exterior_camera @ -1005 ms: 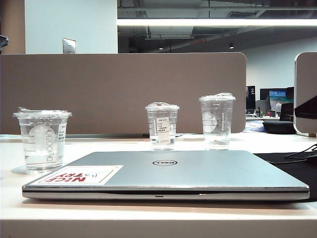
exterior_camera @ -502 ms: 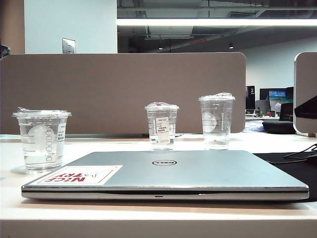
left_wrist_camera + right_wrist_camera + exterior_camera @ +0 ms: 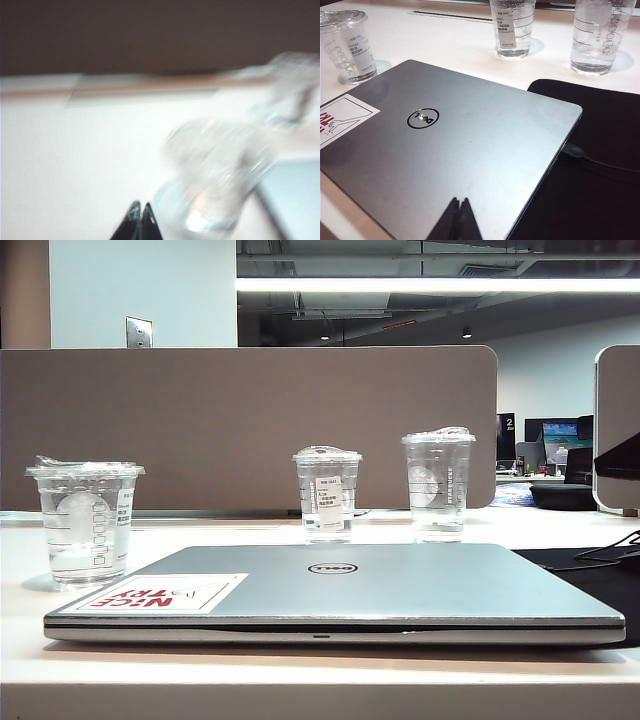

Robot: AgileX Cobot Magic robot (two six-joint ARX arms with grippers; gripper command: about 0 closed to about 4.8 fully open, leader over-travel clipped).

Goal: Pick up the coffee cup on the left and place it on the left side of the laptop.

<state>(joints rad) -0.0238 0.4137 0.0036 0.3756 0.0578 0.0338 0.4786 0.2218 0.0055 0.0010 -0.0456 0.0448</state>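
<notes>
Placement looks finished: your coffee cup point(image 3: 87, 523) stands upright on the surface point(image 3: 300, 535) just beside the laptop point(image 3: 335, 590), at its left. Both pincers are pressed together, empty: left pincer point(image 3: 139, 216) near the cup, right pincer point(image 3: 459, 212) above the laptop's lid.

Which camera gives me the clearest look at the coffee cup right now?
The exterior view: the coffee cup stands sharp and whole, left of the laptop. The right wrist view clips its lid; the left wrist view shows only a motion-blurred clear shape.
</notes>
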